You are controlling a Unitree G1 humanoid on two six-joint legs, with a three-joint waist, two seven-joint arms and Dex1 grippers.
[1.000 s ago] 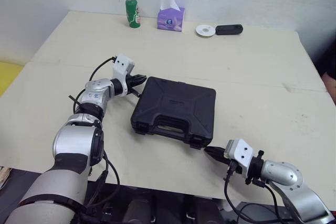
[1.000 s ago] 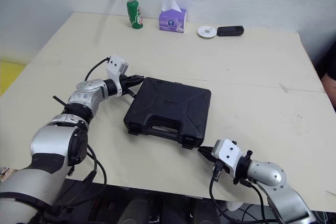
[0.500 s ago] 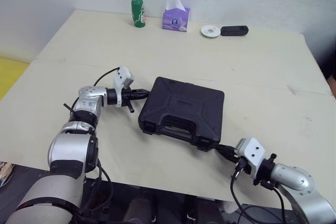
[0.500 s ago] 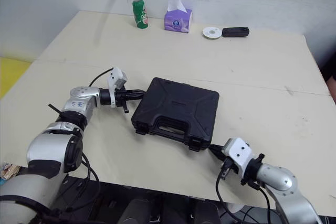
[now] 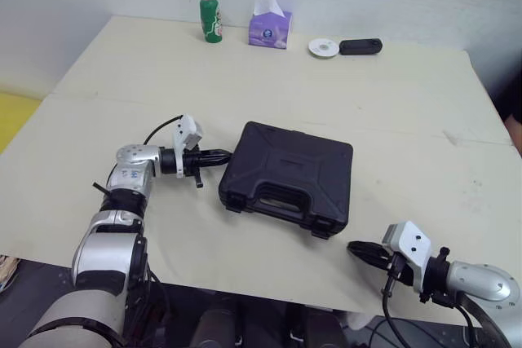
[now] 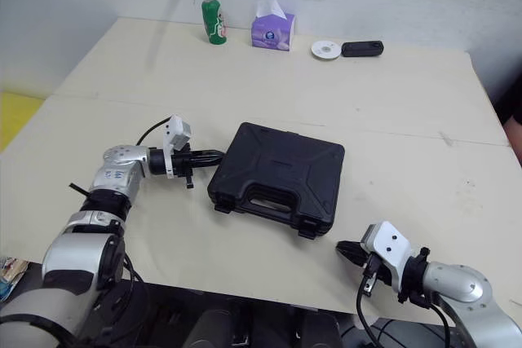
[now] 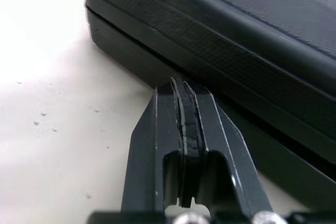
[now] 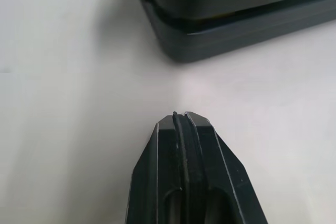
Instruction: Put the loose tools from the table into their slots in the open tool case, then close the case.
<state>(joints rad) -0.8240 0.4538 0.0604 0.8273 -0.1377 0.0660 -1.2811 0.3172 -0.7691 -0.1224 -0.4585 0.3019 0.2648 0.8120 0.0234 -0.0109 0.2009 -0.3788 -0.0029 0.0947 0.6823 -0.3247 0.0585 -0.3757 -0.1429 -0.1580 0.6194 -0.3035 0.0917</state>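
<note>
Found the black tool case (image 5: 287, 173) lying shut and flat on the table (image 5: 408, 103), lid down on the base. Against the view of a second before, saw the right gripper (image 5: 354, 247) drawn back from the case's near right corner. Had been up against the latch (image 5: 323, 232) there; now clear of that corner on the robot's side, fingers pressed flat together and holding nothing. Saw the left gripper (image 5: 223, 155) moved from the case's far left corner to about the middle of its left side. Tips against the lower edge of that side, fingers likewise closed on each other and empty. Allowed for some shift of the head camera between pictures.

Judged from this the closing push over or nearly so: lid seated, one arm already let go, the other perhaps only steadying. Could not confirm the latches as snapped home.

Read the case's long axis as running across the robot's front, left to right, skewed a little with the right end nearer the robot. Noted the handle (image 5: 273, 199) edge and both latches facing the robot, the opposite long edge away from it.
</note>
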